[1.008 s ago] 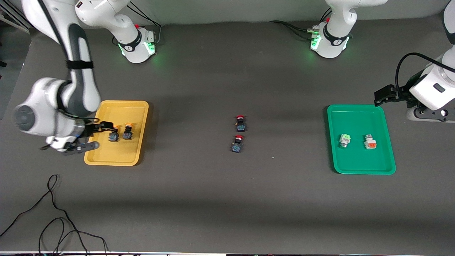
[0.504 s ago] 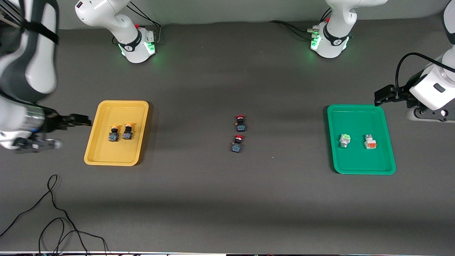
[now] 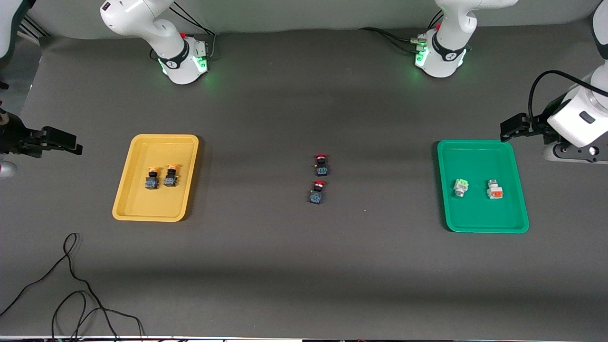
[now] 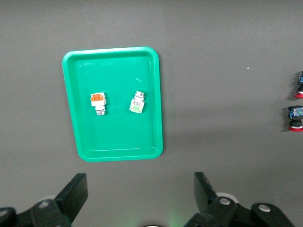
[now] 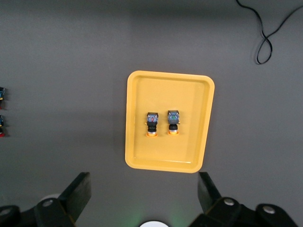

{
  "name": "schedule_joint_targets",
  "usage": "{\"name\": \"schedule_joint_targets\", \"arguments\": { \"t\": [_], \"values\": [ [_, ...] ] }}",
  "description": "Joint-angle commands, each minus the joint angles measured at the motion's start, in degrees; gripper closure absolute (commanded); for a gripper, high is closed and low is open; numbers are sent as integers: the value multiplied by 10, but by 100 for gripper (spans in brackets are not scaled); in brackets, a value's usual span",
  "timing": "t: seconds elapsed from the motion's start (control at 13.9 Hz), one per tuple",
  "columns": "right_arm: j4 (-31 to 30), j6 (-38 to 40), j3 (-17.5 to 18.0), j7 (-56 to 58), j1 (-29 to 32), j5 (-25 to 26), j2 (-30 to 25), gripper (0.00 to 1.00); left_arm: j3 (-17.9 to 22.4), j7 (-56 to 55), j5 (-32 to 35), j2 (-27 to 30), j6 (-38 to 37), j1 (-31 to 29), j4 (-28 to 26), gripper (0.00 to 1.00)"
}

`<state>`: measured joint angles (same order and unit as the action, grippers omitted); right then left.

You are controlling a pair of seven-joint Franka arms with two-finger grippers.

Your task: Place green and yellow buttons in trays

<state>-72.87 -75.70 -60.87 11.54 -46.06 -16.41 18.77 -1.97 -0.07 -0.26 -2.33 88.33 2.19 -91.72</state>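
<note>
Right arm is mostly cut off now. Its gripper [image 3: 57, 140] has pulled off the mustard tray [image 3: 142, 209], spread and empty, over the bench [image 3: 304, 266]. Left gripper [image 3: 510, 127] waits spread beside the green tray [image 3: 475, 223]. Yellow buttons [image 3: 161, 176] and white buttons [image 3: 476, 188] sit in their trays.

Front cam high, facing the robots' bases; each wrist cam looks straight down from high, sharing green tray [image 3: 482, 223] [image 4: 118, 151] and yellow tray [image 3: 147, 213] [image 5: 163, 163].
</note>
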Motion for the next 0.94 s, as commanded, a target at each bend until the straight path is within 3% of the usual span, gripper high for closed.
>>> {"name": "schedule_joint_targets", "arguments": {
  "t": [0.0,0.14,0.43,0.58,0.72,0.86],
  "values": [
    [44,64,-27,-9,13,-8,16,0,7,0,-2,7,-9,9,1,0],
    [50,77,-21,-11,42,-33,17,0,7,0,-2,7,-10,9,1,0],
    [53,77,-15,-52,43,-32,15,0,7,0,-2,7,-10,9,1,0],
    [53,77,16,-113,60,-30,8,0,7,0,-2,7,-10,9,1,0],
    [52,77,126,-150,136,-21,-20,0,7,0,-2,7,-10,9,1,0],
    [49,77,229,-170,201,29,-42,0,7,0,-2,7,-10,9,1,0]
  ]
}}
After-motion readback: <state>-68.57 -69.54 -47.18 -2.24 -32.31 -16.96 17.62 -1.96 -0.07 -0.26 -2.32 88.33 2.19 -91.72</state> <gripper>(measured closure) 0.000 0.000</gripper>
